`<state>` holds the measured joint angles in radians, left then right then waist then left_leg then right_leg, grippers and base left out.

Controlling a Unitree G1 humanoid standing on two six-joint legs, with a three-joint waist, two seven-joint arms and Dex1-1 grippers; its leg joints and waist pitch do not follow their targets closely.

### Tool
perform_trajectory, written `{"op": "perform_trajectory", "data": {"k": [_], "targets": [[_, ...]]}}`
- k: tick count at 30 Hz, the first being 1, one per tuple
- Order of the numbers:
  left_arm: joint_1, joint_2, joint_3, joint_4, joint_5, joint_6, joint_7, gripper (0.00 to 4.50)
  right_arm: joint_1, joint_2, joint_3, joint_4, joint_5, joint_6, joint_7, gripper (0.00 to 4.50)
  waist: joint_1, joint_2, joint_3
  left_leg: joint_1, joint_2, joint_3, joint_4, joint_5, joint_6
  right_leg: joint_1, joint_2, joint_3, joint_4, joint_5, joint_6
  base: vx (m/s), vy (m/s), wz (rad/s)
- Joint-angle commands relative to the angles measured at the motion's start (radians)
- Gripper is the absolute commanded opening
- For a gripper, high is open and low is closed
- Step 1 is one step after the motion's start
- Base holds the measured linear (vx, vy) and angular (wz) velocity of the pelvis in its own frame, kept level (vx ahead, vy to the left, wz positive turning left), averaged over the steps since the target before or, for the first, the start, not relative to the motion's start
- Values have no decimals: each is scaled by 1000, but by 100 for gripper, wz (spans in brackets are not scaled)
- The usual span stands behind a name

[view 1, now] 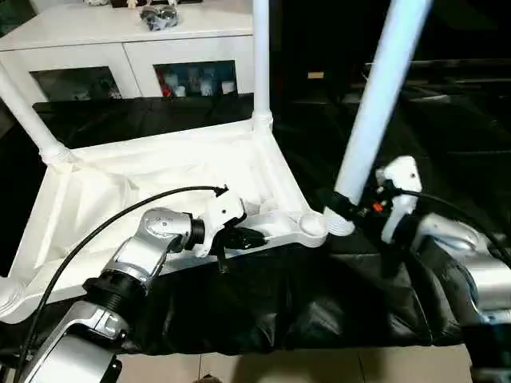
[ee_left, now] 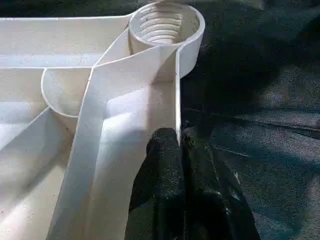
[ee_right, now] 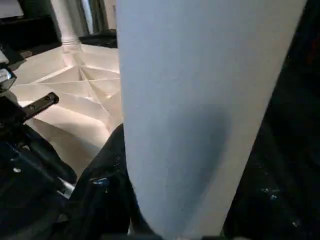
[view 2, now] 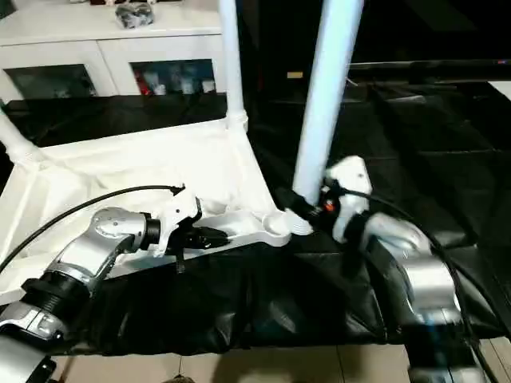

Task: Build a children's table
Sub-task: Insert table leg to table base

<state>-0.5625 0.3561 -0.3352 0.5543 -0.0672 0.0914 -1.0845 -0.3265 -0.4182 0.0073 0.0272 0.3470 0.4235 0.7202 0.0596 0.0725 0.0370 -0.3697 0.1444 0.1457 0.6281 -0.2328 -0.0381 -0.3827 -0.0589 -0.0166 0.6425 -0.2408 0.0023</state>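
Note:
The white tabletop (view 1: 144,183) lies underside up on a black cloth, ribs showing. Two white legs stand in its far corners, one at the left (view 1: 28,116) and one at the right (view 1: 260,56). My left gripper (view 1: 251,237) is shut on the tabletop's near rim, its black fingers (ee_left: 167,165) pinching the thin wall just short of the near right socket (ee_left: 165,22), which is empty and threaded inside. My right gripper (view 1: 339,209) is shut on a third leg (view 1: 375,96), held tilted. Its flared lower end (view 1: 339,226) is just right of that socket (view 1: 311,227).
A white cabinet (view 1: 120,48) with glass doors stands behind the tabletop, with a dark object (view 1: 160,16) on top. The black cloth (view 1: 319,303) covers the work surface to its near edge, with pale floor (view 1: 239,367) below.

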Motion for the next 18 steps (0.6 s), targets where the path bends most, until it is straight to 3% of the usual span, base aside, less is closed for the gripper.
{"op": "perform_trajectory", "data": {"k": [1,3,9,10,18], "targets": [[3,10,-6,10,-5,19,-25,57,-25,0,7,21,-7,-18,14,188,3,-12,-54,4,72,-20,-77,-28,72,55,-87,39,-67,117,-297,0,0,0],[4,13,-7,12,0,20,-34,65,-39,7,11,45,-8,-28,18,188,3,-10,-54,4,72,-20,-77,-24,72,53,-87,39,-67,123,-300,0,0,0],[1,11,-4,37,17,5,-32,89,-58,26,24,84,-11,-44,34,188,4,-15,-53,3,73,-18,-78,-26,76,55,-88,39,-69,131,-301,0,0,0],[1,8,2,36,10,10,-32,75,-60,29,26,87,-12,-45,36,188,4,-12,-53,4,73,-19,-79,-31,75,54,-88,38,-69,122,-303,0,0,0],[-6,9,12,45,6,10,-53,14,-79,42,41,118,-14,-57,57,188,2,-13,-53,4,73,-17,-79,-29,76,54,-89,39,-69,123,-306,0,0,0]]}}
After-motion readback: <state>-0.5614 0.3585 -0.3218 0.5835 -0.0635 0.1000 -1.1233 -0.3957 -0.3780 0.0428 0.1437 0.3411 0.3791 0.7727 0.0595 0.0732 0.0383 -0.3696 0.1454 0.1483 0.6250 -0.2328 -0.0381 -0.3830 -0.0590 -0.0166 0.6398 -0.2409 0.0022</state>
